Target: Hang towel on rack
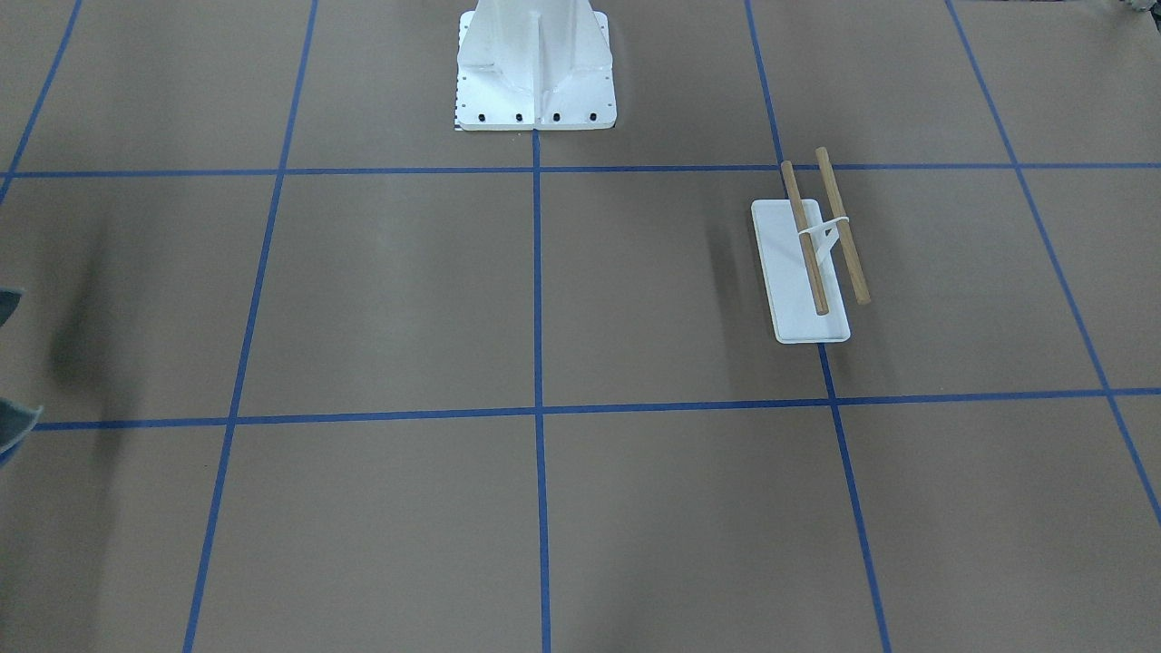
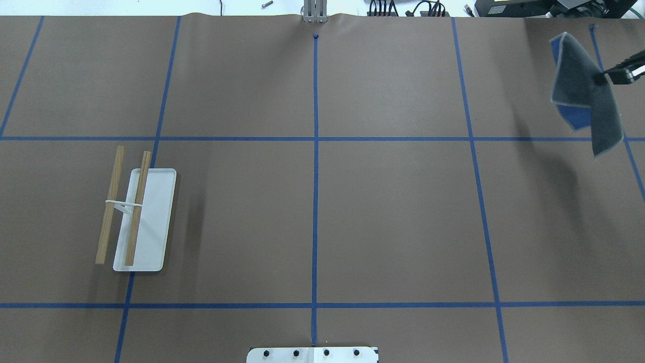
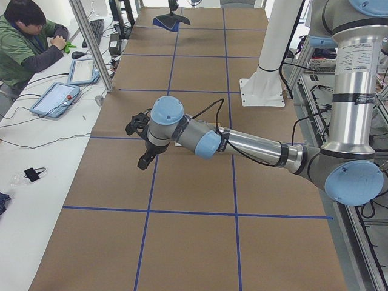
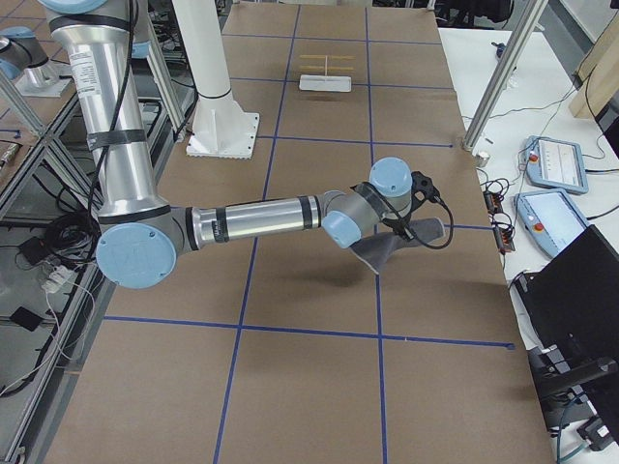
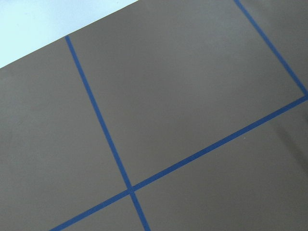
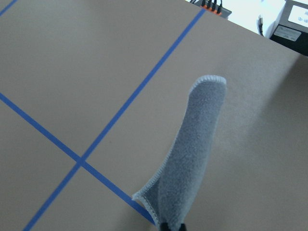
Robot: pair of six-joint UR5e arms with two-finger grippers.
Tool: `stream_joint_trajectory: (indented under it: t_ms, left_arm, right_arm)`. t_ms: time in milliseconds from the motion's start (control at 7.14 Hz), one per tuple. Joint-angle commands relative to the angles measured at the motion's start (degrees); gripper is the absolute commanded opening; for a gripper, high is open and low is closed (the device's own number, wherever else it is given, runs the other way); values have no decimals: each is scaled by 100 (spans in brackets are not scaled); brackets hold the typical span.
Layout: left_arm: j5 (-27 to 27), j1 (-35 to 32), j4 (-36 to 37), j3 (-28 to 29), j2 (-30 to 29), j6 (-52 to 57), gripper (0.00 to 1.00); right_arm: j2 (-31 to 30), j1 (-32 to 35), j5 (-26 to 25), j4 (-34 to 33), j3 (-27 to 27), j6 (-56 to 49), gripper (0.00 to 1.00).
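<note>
While the dark grey rectangular cloth towel (image 2: 584,91), edged in light grey stitching, is held in the air over the far right corner of the brown paper-covered table (image 2: 393,217), it is pinched at a single spot by the right gripper (image 2: 603,78), whose fingers are closed upon it. Towel: hung limp and folded on itself, no part seen touching the paper. Rack (image 2: 151,222): flat white rectangular base, white upright bracket, two parallel brown wooden dowel rods; stood upright on the robot's left half, well apart from the towel, nothing draped on it. Left gripper (image 3: 144,162): shown only in the left side view, raised above the table; how far it is open cannot be told. Risks, as judged: the cloth may be lost from so small a pinch during the long carry across; being bunched, it may be dropped in a heap on one rod or caught between the two rather than draped; the light rack may be shoved or tipped if the cloth is dragged or the fingers are brought low. The extended left arm may be met by the crossing right arm. Also listed: white bolted pedestal (image 2: 312,354), at the robot-side edge, off the line from towel to rack; blue tape grid (image 2: 316,201); seated operator (image 3: 27,36) in green at the side bench.
</note>
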Motion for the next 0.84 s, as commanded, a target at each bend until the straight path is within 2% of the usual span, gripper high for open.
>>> stream_joint_trajectory:
  t_ms: [0,280,420,700]
  left_arm:
    - [-341,501,-544,-98,-470,-1657,100]
    - [-315,1414,-1100,-72,-997,-3616,100]
    - [-245,1871,-1328,-46,-1287,-5001,100]
    - [498,2636,-1717,-28,-1718,-7071,100]
  right_arm:
    - [601,-909,-605,9,478,810,0]
    - [1366,-1499,-801,18,532,802,0]
    - [1508,-1868,-1167,27,689,750,0]
    - [1614,-3017,-2605,1,1155,714,0]
